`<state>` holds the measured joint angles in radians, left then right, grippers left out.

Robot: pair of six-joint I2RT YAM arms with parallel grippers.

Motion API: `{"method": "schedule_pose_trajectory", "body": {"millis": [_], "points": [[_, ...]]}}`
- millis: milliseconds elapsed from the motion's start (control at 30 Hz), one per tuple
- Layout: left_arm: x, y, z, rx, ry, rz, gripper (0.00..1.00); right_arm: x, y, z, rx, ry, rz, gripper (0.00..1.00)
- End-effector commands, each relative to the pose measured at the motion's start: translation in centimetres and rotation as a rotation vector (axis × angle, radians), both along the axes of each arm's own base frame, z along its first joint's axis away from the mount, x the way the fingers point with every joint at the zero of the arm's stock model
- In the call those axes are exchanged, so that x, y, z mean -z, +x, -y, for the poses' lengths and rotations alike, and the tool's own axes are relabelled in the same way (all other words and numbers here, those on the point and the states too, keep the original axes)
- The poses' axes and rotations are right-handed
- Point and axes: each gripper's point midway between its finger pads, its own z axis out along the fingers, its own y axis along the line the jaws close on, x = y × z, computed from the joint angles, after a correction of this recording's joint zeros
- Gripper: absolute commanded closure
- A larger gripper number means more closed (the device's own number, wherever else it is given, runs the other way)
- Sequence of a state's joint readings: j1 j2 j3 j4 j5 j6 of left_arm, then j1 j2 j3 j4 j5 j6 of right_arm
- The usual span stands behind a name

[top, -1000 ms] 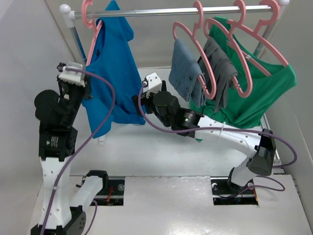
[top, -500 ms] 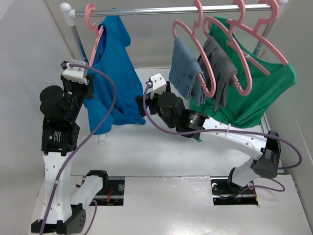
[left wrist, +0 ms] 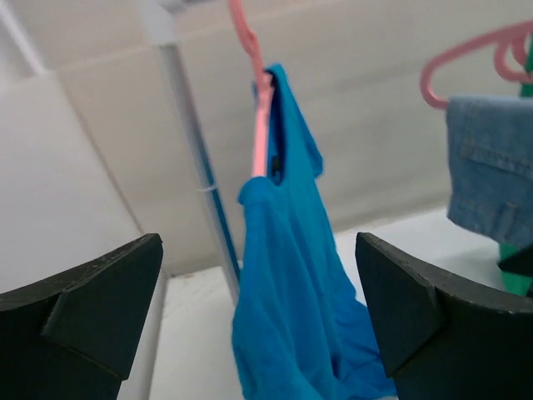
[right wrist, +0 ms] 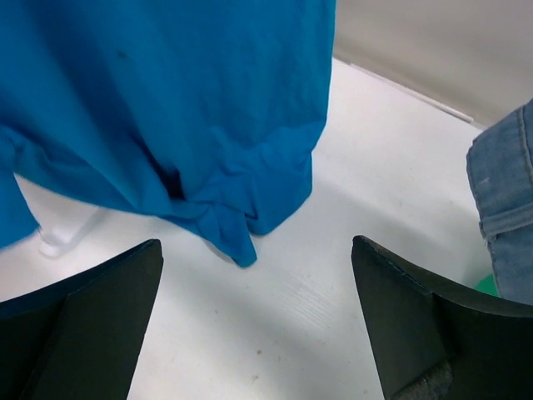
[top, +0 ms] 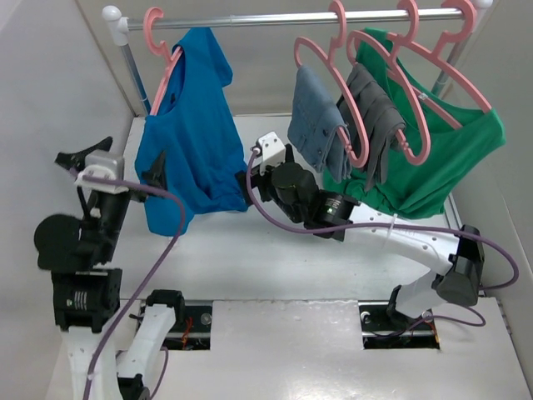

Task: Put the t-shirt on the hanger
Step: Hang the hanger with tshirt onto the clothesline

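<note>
On rail [top: 266, 18], blue t-shirt [top: 191, 142] draped over hanger [left wrist: 261, 133]; left pincer [top: 121, 164] and right pincer [top: 244, 185] both agape, empty

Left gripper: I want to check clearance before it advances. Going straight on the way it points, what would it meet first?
Probably the bright blue t-shirt hanging from the thin salmon-pink plastic hanger; it sits centred ahead of the open left gripper. Depth is unclear.

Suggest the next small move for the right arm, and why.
Probably draw the right gripper back from the hem of the blue t-shirt. It hangs from the hanger on the rail, both grippers are open and hold nothing, and the left gripper stands clear of it.
</note>
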<state>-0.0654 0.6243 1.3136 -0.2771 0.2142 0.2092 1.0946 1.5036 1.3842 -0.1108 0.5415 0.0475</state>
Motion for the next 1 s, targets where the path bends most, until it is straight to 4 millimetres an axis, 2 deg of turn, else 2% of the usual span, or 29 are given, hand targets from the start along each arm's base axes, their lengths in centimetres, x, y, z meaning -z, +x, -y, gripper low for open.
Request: {"method": "schedule_pose_trajectory", "body": {"millis": [0,33,67,100,200,233,267,300,333,367,400,433,467,500,567,600,667,700,733,767,833,900,967], "points": [[-3.1,-3.5,-2.8,-0.136,-0.059,0.142,0.0,0.4,-1.1,0.8,-0.03,-0.024,-0.009,0.01],[-2.5,-4.5,-4.0,-0.2,-0.086,0.155,0.0,1.3,-1.4,1.2,-0.028,-0.033,-0.022,0.01],[-1.7,-5.0,-6.9,-0.353,-0.142,0.149,0.0,1.6,-1.7,1.5,-0.036,-0.043,-0.03,0.01],[-0.5,-5.2,-8.2,-0.427,-0.174,0.122,0.0,2.3,-1.8,1.5,-0.033,-0.044,-0.045,0.01],[5.1,-5.6,-11.9,-0.657,-0.142,0.025,0.0,4.6,-2.6,2.4,-0.032,-0.057,-0.096,0.01],[8.7,-4.3,-12.6,-0.71,-0.054,-0.042,0.0,4.7,-2.8,2.7,-0.03,-0.051,-0.102,0.01],[9.9,-5.3,-13.1,-0.742,-0.046,-0.029,0.0,5.7,-3.1,3.3,-0.025,-0.065,-0.121,0.01],[11.3,-5.5,-13.5,-0.768,-0.019,-0.048,0.0,6.2,-3.3,3.2,-0.036,-0.073,-0.13,0.01],[12.8,-5.5,-13.6,-0.775,0.015,-0.07,0.0,6.5,-3.5,3.5,-0.033,-0.076,-0.141,0.01],[15.4,-4.9,-13.6,-0.779,0.058,-0.125,0.0,7.4,-3.6,3.8,-0.032,-0.093,-0.15,0.01],[16.2,-5.8,-13.7,-0.781,0.065,-0.115,0.0,7.8,-3.9,4.1,-0.024,-0.084,-0.171,0.01],[17.3,-5.6,-13.2,-0.748,0.096,-0.134,0.0,8.6,-3.8,4.7,0.003,-0.099,-0.182,0.01],[20.1,-5.0,-12.9,-0.724,0.145,-0.205,0.0,9.0,-4.0,5.2,0.019,-0.093,-0.19,0.01],[20.9,-5.4,-12.7,-0.707,0.161,-0.2,0.0,10.6,-4.2,6.2,0.039,-0.1,-0.22,0.01],[23.2,-5.4,-12.3,-0.679,0.199,-0.253,0.0,12.1,-4.7,7.0,0.048,-0.096,-0.238,0.01],[24.2,-5.6,-12.3,-0.679,0.214,-0.265,0.0,13.7,-4.9,8.2,0.063,-0.097,-0.249,0.01],[25.3,-5.8,-12.2,-0.665,0.233,-0.284,0.0,15.1,-5.5,9.5,0.086,-0.08,-0.268,0.01],[26.8,-5.7,-12.0,-0.646,0.266,-0.319,0.0,15.8,-5.7,10.3,0.101,-0.07,-0.277,0.01],[27.1,-6.0,-11.8,-0.638,0.264,-0.31,0.0,16.9,-6.4,11.7,0.122,-0.046,-0.292,0.01],[27.7,-6.0,-11.6,-0.622,0.279,-0.318,0.0,17.4,-6.7,12.5,0.137,-0.032,-0.299,0.01],[29.3,-6.2,-11.2,-0.588,0.287,-0.36,0.0,18.4,-7.4,15.3,0.198,0.016,-0.299,0.01],[30.0,-6.1,-10.5,-0.548,0.271,-0.384,0.0,18.6,-7.6,17.2,0.252,0.081,-0.29,0.01],[30.6,-6.0,-10.9,-0.576,0.254,-0.408,0.0,18.2,-8.2,18.9,0.27,0.159,-0.262,0.01]]}}
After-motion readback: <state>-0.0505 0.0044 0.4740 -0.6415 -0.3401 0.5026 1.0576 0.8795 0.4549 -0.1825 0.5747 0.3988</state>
